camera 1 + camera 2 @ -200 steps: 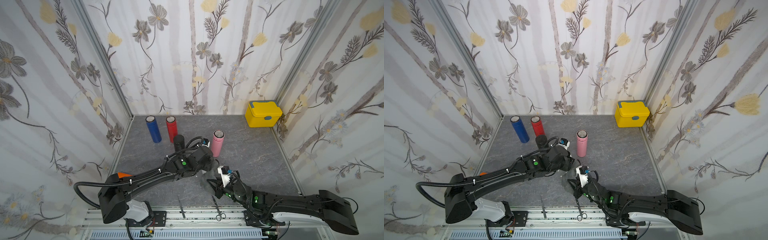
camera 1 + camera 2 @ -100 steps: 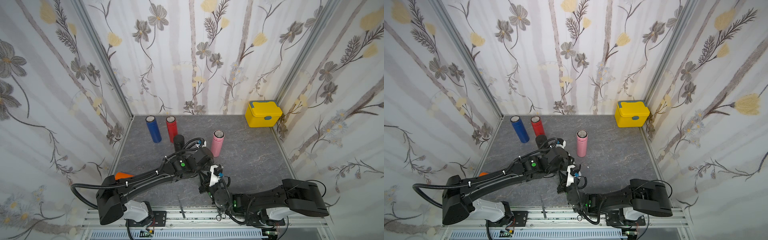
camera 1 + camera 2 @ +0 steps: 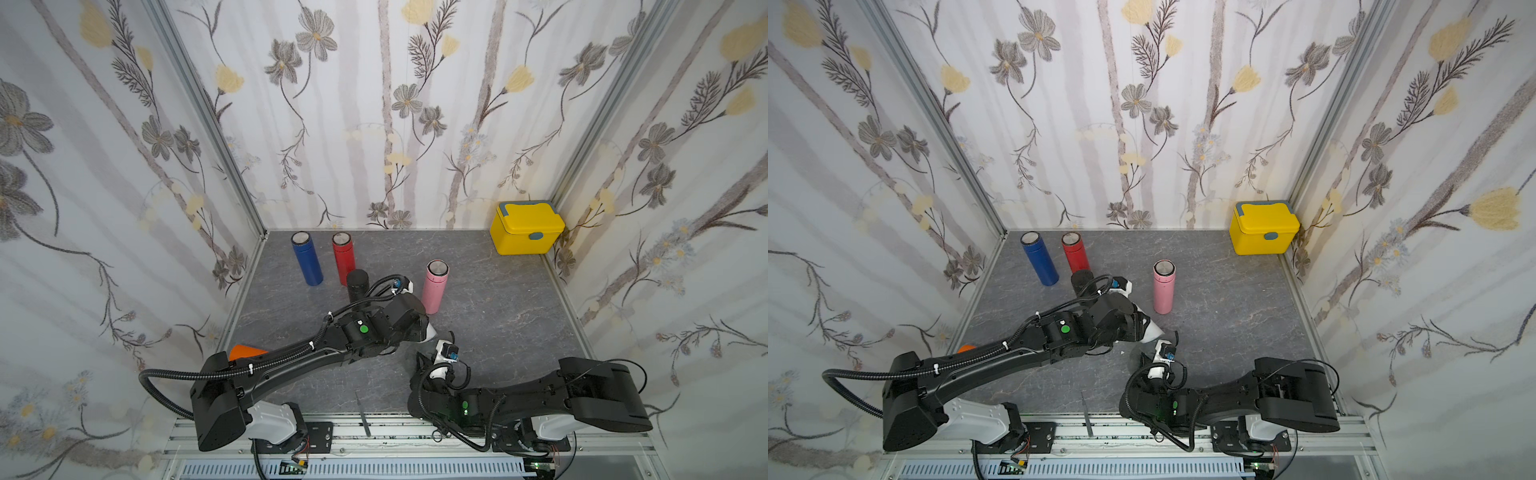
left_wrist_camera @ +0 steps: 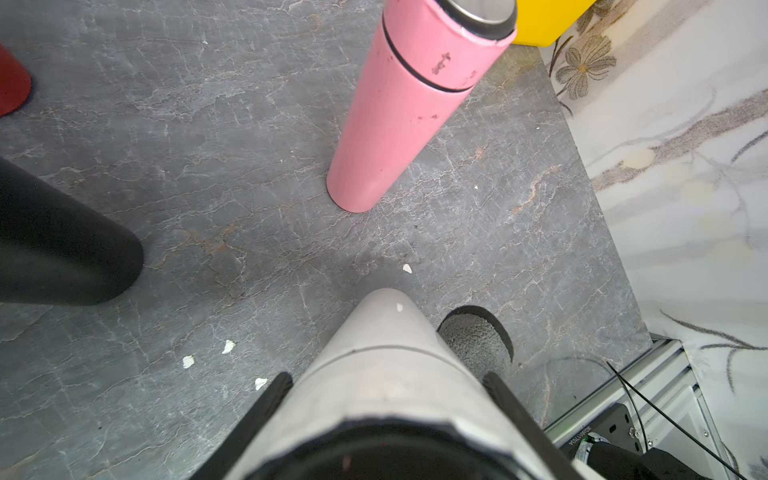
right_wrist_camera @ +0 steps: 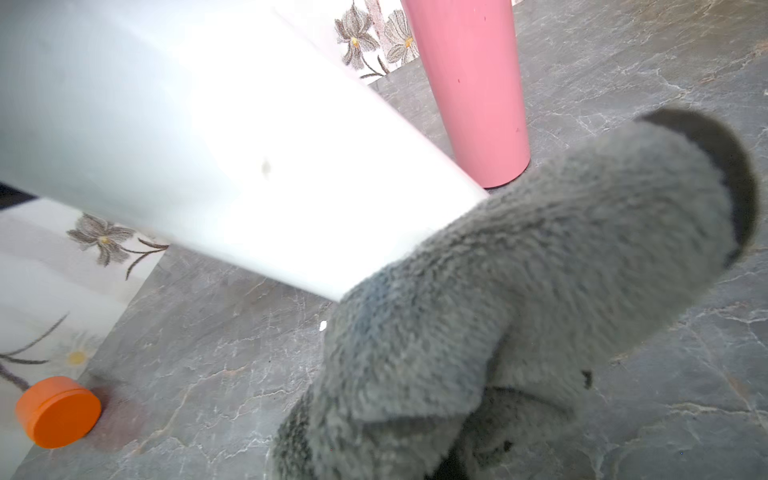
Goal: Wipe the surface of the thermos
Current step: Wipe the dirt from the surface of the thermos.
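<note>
Thermos (image 4: 386, 374) near end blurred, cropped | cloth (image 5: 519, 282) hides right end effector (image 3: 420, 360)

Bright, even light, soft shadows; white thermos (image 5: 216, 149) glares, blurred, in the right wrist view.

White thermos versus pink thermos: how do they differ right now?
The white thermos is held tilted in the left gripper; the pink thermos stands upright and free. A grey cloth meets the white one's end, not the pink one. The pink one shows dark scuffs; the white one barely any. Both are slim cylinders.
</note>
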You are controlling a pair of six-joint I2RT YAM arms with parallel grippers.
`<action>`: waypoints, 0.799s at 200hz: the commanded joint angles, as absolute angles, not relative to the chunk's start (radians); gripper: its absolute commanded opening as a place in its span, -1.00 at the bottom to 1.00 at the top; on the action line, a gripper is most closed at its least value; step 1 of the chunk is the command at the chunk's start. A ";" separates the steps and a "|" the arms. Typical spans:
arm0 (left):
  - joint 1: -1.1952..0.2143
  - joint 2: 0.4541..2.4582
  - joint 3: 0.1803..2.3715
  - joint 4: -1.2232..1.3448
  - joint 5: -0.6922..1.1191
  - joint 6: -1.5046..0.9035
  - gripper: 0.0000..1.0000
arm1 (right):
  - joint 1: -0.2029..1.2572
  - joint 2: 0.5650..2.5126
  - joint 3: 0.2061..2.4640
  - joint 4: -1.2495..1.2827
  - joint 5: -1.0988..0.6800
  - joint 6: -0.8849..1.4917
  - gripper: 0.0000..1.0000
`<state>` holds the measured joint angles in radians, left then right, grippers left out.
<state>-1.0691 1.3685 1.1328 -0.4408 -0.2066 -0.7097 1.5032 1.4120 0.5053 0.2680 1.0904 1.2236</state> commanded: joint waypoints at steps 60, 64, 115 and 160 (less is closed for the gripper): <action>-1.034 1.270 1.095 -0.420 -0.079 -0.443 -1.00 | 1.314 1.187 0.431 0.540 0.598 0.797 -1.00; -1.034 1.269 1.098 -0.427 -0.074 -0.428 -1.00 | 1.301 1.186 0.426 0.518 0.564 0.804 -1.00; -1.009 1.320 1.147 -0.551 -0.040 -0.276 -1.00 | 1.219 1.042 0.291 0.399 0.409 0.848 -1.00; -0.979 1.345 1.178 -0.633 -0.044 -0.222 -1.00 | 1.129 0.789 0.261 0.301 0.306 0.831 -1.00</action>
<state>-0.9962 1.3243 1.1416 -0.5976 -0.0433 -0.2787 1.1629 0.8818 0.2691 0.3466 0.3805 0.8364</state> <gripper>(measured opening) 0.609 0.106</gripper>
